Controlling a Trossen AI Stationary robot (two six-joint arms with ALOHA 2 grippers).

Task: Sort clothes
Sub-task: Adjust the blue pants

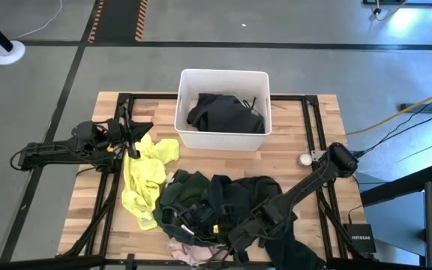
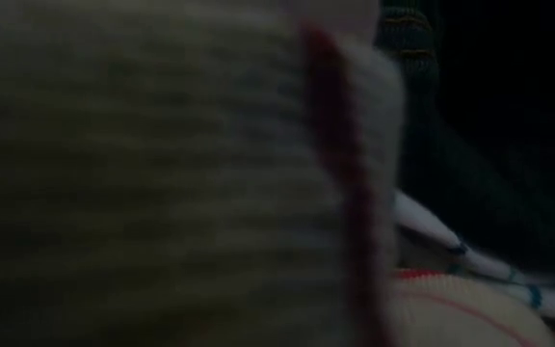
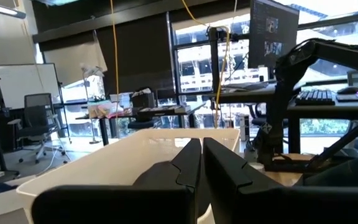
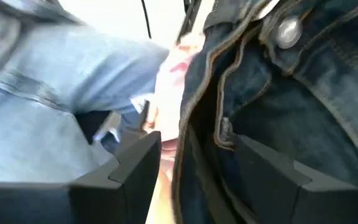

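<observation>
High view: right hand (image 1: 240, 234), fingers apart astride the jeans (image 4: 272, 106) waistband at the bench (image 1: 291, 142) front edge, apparently positioned to grip; left hand (image 1: 130, 129) shut, empty, waiting near the left edge.

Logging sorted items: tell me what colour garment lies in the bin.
Black garment, clearest in the high view.

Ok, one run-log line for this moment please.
right claw: open, jaws astride the dark jeans waistband in the pile | left claw: shut, empty, beside the white bin | bin: holds a black garment
</observation>
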